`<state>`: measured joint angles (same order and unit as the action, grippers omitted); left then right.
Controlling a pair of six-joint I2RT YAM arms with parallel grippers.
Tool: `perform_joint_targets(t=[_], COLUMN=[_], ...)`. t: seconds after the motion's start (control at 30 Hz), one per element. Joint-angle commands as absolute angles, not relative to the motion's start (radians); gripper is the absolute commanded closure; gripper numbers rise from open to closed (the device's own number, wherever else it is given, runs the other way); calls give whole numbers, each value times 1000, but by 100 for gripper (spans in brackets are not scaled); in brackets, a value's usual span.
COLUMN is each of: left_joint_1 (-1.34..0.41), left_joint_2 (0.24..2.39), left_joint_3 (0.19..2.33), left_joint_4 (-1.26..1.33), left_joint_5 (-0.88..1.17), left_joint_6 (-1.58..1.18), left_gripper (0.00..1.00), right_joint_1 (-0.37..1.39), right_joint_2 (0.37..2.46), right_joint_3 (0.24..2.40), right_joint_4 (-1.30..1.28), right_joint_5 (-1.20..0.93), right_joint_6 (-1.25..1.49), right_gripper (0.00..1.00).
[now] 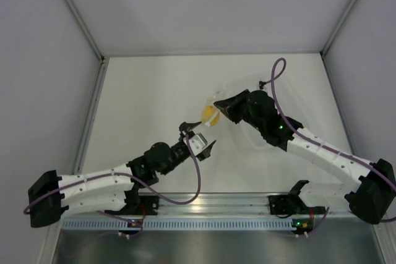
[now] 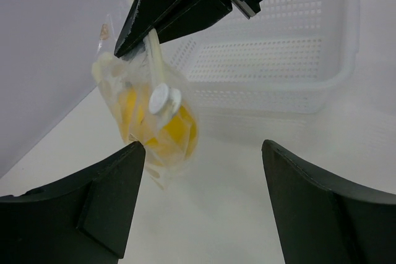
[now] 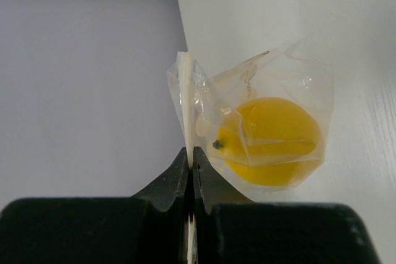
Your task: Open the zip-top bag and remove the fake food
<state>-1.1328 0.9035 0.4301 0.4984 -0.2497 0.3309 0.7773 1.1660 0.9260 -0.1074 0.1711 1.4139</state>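
Note:
The zip-top bag [image 3: 281, 78], clear and crinkly, hangs in the air from its top edge, which my right gripper [image 3: 190, 153] is shut on. Inside sits the fake food [image 3: 272, 140], a yellow lemon-like oval. In the left wrist view the bag [image 2: 145, 100] dangles under the right gripper's fingers [image 2: 185, 4], with a white slider [image 2: 164, 100] on it and the fake food [image 2: 179, 131] showing through. My left gripper [image 2: 203, 149] is open just below and in front of the bag, its left fingertip close to the bag's lower corner, nothing between the jaws. From above, the bag [image 1: 210, 115] hangs between both grippers.
A clear perforated tray [image 2: 278, 60] stands on the white table behind the bag, under the right arm in the top view [image 1: 244, 81]. Grey walls enclose the table at the left, back and right.

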Motion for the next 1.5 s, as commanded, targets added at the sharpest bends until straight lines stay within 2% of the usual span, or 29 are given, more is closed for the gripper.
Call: perform_joint_targets(t=[0.0,0.17,0.5,0.63,0.77,0.8,0.83,1.03,1.1,1.13,1.23,1.37,1.47], left_joint_1=[-1161,-1167,-1167,-1167,-1167,-1167,-1167,-1167,-1166,-1160,-1135,-1105,-1054], left_joint_2=[928,940,896,884,874,879,879,858,844,838,833,816,796], left_joint_3=[486,491,459,456,457,456,457,440,434,439,491,578,635], left_joint_4=[632,675,703,701,703,703,701,699,693,657,531,365,200], left_joint_5=[-350,-423,-423,-414,-387,-377,-379,-362,-359,-362,-364,-354,-302], left_joint_6=[388,394,391,394,394,396,393,358,319,302,224,109,23], left_gripper=[19,39,58,72,76,82,100,100,100,100,100,100,100], right_joint_1=[796,796,796,795,796,796,796,795,782,779,735,672,635], right_joint_2=[1147,1144,1166,1177,1183,1184,1186,1170,1166,1166,1160,1151,1125], right_joint_3=[971,948,934,939,940,942,942,911,881,868,806,733,736], right_joint_4=[-71,-60,-8,-9,18,20,24,112,173,240,410,558,539], right_joint_5=[152,143,107,94,89,86,84,87,58,37,-92,-287,-386], right_joint_6=[1397,1391,1388,1393,1394,1394,1394,1336,1313,1289,1256,1178,1040], right_gripper=[100,100,100,100,100,100,100,99,87,63,42,39,40])
